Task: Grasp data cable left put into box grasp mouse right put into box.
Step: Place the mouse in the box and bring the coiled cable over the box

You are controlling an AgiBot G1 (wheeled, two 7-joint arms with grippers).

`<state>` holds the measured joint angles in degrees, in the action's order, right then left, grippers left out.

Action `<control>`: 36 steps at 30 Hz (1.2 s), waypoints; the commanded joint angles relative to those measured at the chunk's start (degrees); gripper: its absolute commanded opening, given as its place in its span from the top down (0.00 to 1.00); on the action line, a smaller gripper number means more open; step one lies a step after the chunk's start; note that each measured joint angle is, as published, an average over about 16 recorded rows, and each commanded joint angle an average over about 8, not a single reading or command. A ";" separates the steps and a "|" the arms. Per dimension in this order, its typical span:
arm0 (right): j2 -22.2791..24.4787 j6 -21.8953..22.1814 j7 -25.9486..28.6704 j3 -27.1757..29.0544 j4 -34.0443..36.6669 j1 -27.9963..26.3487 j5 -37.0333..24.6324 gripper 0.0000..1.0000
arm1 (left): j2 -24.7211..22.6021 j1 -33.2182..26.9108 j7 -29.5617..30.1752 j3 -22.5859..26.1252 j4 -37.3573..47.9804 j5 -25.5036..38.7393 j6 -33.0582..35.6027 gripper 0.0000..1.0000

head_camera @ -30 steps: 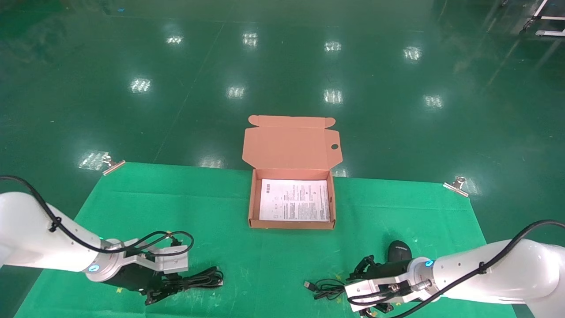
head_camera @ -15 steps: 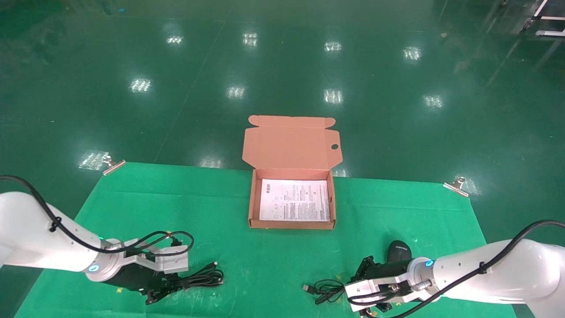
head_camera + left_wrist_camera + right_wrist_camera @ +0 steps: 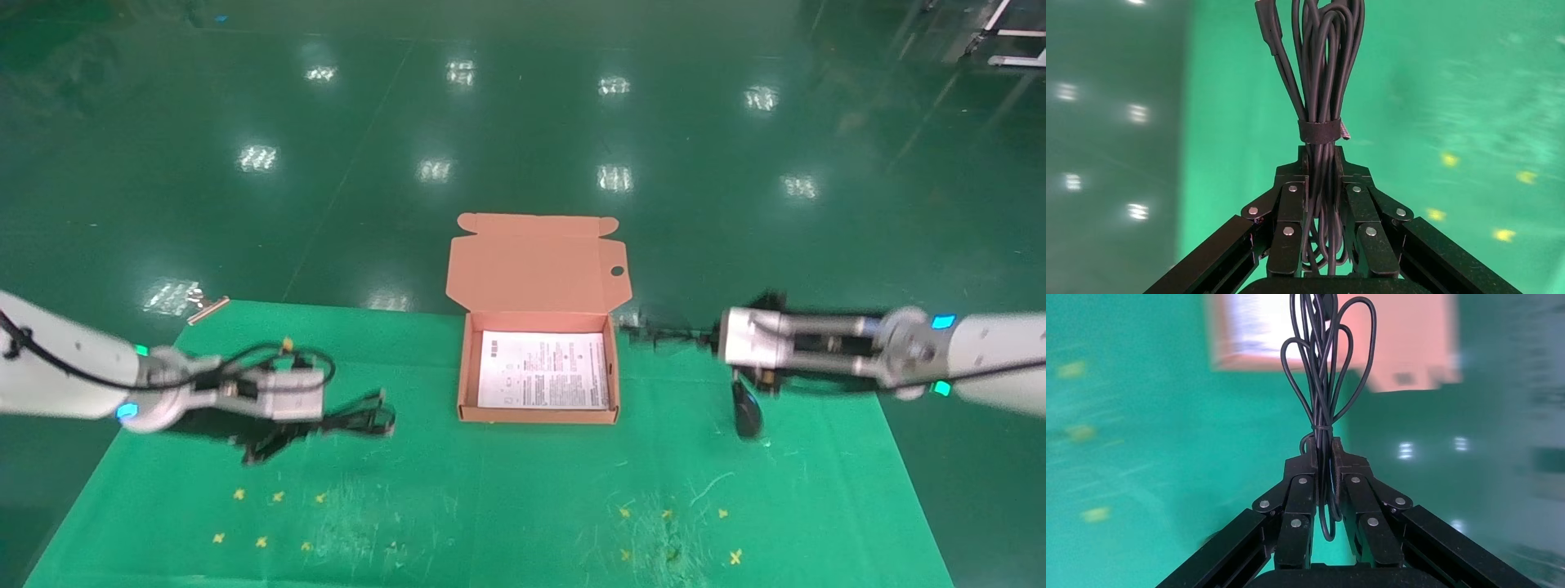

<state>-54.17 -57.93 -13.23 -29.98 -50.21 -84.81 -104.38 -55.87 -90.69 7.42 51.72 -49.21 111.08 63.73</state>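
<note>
My left gripper [image 3: 331, 418] is shut on the data cable [image 3: 364, 416], a thick black strapped bundle, and holds it above the mat, left of the box. In the left wrist view the jaws [image 3: 1321, 156] pinch the bundle [image 3: 1321, 67] just below its strap. My right gripper [image 3: 708, 336] is shut on the mouse's thin cord [image 3: 654, 332], to the right of the box. The black mouse [image 3: 745, 412] hangs below it by the cord. The right wrist view shows the jaws [image 3: 1322, 450] closed on the looped cord [image 3: 1324, 373]. The orange box [image 3: 535, 415] lies open between the arms.
A printed paper sheet [image 3: 543, 369] lies inside the box, and the lid [image 3: 539, 263] stands open at the back. The green mat [image 3: 490, 506] carries small yellow marks near the front. A metal clip [image 3: 208, 304] holds its far left corner.
Both arms rose from the mat's near edge and moved toward the box's level. The data cable and the mouse with its cord came off the mat with them.
</note>
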 commanded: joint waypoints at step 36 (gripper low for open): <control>-20.24 5.93 -19.43 3.29 23.92 -19.03 8.30 1.00 | -6.70 -9.36 -4.77 -3.54 1.52 0.46 -10.50 1.00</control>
<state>-74.00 -52.05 -32.06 -26.69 -27.09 -103.29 -96.17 -62.40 -99.74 3.02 48.21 -47.88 111.49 53.38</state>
